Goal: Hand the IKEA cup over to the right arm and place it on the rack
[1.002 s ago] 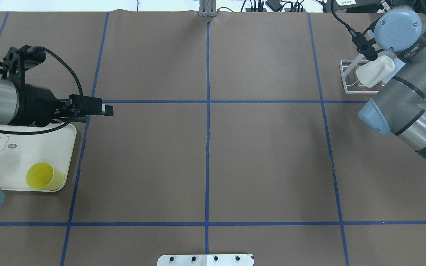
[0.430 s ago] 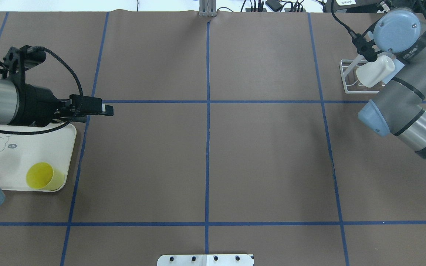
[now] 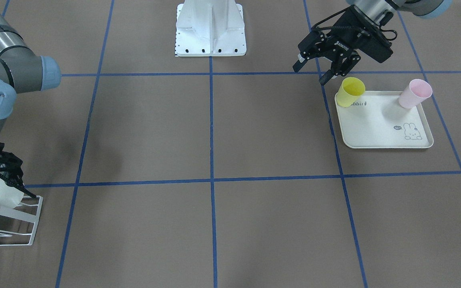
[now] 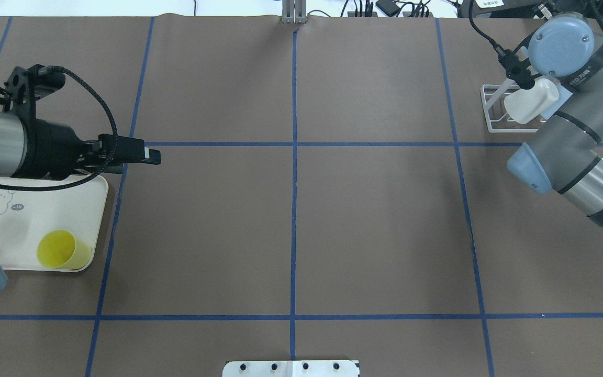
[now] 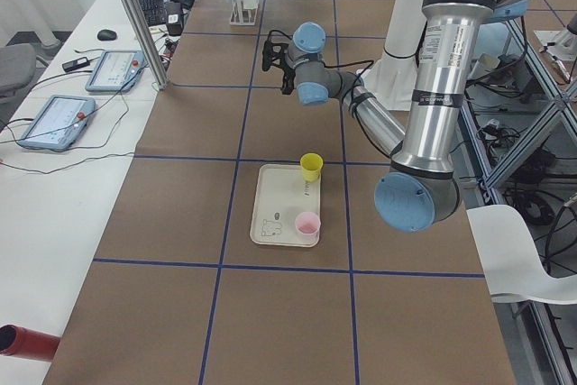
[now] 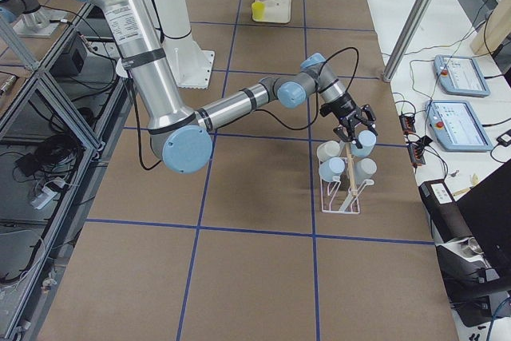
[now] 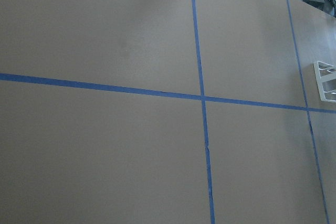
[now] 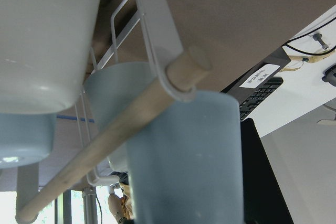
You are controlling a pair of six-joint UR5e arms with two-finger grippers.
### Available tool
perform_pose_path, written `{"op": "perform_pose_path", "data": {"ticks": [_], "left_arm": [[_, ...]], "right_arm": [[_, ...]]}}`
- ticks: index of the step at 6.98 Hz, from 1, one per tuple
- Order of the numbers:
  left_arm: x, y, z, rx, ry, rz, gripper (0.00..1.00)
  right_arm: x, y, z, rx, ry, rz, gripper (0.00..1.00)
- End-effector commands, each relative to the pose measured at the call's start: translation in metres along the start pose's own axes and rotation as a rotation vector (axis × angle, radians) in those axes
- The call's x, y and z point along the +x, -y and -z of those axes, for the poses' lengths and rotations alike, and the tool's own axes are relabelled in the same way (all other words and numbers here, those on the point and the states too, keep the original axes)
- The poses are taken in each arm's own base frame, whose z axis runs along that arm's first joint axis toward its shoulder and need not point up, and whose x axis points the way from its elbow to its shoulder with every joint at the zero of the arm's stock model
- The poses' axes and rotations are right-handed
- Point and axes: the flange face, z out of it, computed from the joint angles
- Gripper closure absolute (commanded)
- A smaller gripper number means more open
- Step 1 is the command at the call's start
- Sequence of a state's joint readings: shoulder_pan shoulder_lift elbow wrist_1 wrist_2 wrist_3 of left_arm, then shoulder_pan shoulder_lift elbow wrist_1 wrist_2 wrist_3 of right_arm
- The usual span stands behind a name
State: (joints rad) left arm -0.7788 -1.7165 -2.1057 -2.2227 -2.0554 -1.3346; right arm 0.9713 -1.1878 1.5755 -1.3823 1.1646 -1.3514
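Step in hand: placing; the pale blue cup sat high on the rack, close by the wooden dowel.
Right gripper: over that cup, jaws still around it at its width, only starting to open.
Left gripper: fingers apart, empty, near the yellow cup on the tray.
Handling advice: back off along the prong's line, jaws kept wide, avoiding neighbouring cups.
Markings: "ROBOTIQ" on the left gripper; "abbit" on the tray; arm-sleeve lettering unreadable.
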Motion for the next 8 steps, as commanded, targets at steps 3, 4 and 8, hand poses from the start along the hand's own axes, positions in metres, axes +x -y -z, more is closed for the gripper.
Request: {"op": "perform_pose_path", "data": {"ticks": [3, 4, 8], "left_arm": [[0.000, 0.000, -0.001, -0.001, 0.001, 0.000, 0.00], [-0.001, 0.000, 0.000, 0.000, 0.001, 0.001, 0.00], [-0.075, -0.001, 0.054, 0.038, 0.129, -0.166, 0.00]], "right_arm": [[0.006, -0.003, 0.004, -0.022, -0.016, -0.015, 0.01], [0.015, -0.006, 0.017, -0.014, -0.042, -0.036, 0.01], [0.031, 0.008, 0.100, 0.205, -0.115, -0.546, 0.01]]}}
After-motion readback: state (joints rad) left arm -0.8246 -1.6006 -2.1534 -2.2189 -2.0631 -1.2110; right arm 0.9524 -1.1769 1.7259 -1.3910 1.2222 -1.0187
